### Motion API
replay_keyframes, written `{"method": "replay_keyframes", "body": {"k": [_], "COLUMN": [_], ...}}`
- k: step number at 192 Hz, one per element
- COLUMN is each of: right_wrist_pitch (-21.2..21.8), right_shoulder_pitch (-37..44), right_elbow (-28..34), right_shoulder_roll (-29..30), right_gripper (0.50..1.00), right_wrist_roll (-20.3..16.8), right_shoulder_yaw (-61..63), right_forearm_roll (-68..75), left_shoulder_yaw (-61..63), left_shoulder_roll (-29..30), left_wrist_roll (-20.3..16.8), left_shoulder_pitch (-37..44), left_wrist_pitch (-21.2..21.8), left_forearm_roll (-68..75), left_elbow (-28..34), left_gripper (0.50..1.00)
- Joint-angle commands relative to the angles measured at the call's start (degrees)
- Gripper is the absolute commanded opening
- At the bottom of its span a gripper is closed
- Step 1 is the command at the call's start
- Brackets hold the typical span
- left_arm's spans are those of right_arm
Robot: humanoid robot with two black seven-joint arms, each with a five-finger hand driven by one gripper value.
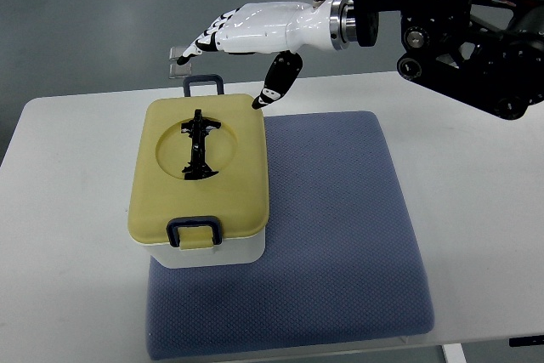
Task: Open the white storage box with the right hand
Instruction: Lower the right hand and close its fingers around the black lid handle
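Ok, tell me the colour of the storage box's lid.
Pale yellow lid, with dark blue latches, seen in the top view.

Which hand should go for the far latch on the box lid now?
Right. The right hand hovers just beyond the far latch of the storage box, fingers spread, thumb pointing down near the lid's back corner. No left hand is in view.
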Motion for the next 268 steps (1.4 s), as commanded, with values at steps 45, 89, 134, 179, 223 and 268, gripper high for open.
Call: {"method": "replay_keyframes", "body": {"k": [45,89,134,179,223,268], "right_wrist_pitch": [-1.37,-3.22,-4.27,-5.5,-6.29,-7.52], "right_shoulder_pitch": [-2.85,-4.52,-4.69,-5.48,-5.66,-6.1], "right_elbow": [-0.91,-3.11,-5.48,-6.18,-6.89,-7.06], "right_shoulder_roll": [3.75,7.26,10.52,11.66,12.1,11.84], "right_gripper": [0.924,0.921,0.917,0.887,0.783,0.539], "right_wrist_roll": [-0.07,-0.16,-0.16,-0.24,-0.33,-0.33], "right_shoulder_yaw": [0.0,0.0,-0.18,-0.27,0.0,0.0], "right_forearm_roll": [-0.83,-2.68,-3.12,-4.44,-4.44,-4.44], "left_shoulder_yaw": [-0.07,-0.07,-0.07,-0.07,-0.07,-0.07], "left_shoulder_roll": [0.0,0.0,0.0,0.0,0.0,0.0], "left_wrist_roll": [0.0,0.0,0.0,0.0,0.0,0.0], "left_shoulder_pitch": [0.09,0.09,0.27,0.35,0.35,0.35], "left_wrist_pitch": [0.02,0.02,0.02,0.02,0.02,0.02], "left_forearm_roll": [0.01,0.01,0.01,0.01,0.01,0.01], "left_elbow": [-0.1,-0.1,-0.1,-0.1,-0.1,-0.1], "left_gripper": [1.0,1.0,1.0,1.0,1.0,1.0]}}
